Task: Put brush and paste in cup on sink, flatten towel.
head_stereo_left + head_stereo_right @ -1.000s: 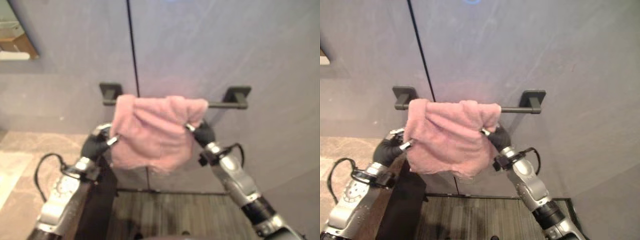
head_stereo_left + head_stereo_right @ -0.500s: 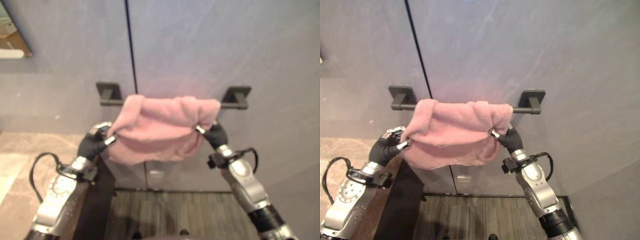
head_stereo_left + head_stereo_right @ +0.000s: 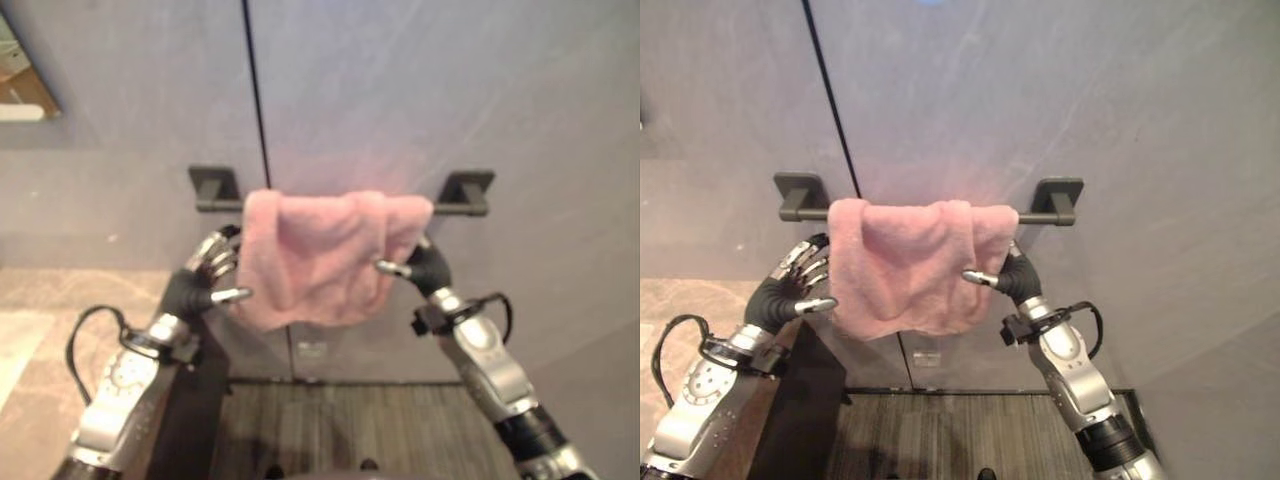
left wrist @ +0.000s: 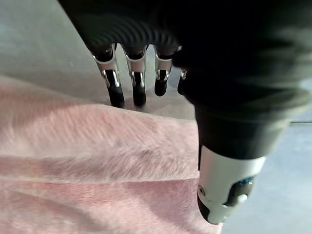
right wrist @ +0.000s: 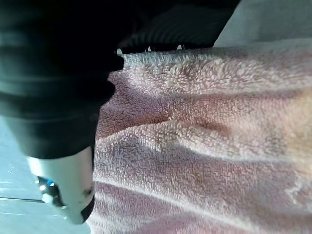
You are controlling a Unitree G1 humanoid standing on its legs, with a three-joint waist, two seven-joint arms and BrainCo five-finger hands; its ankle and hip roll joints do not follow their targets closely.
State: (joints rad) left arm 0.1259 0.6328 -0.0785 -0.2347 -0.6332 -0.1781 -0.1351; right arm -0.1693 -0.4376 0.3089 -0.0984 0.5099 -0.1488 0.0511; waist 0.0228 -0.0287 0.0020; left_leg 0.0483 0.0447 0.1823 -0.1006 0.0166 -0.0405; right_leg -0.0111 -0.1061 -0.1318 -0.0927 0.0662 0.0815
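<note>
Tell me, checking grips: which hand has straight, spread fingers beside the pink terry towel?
The left hand, fanned open at the towel's edge; the right hand sits partly behind it.

A pink towel (image 3: pixel 325 258) hangs bunched over a dark wall-mounted towel bar (image 3: pixel 462 208), covering the bar's middle and leaving both brackets exposed. The left hand (image 3: pixel 203 280) sits at the towel's 9 o'clock edge, fingers spread and relaxed, thumb extended toward the cloth, just beside it. The right hand (image 3: pixel 418 266) is at the towel's 3 o'clock edge, its thumb lying against the front of the cloth; its fingers are hidden behind the towel. A grey wall (image 3: pixel 400 90) with a dark vertical seam stands behind.
</note>
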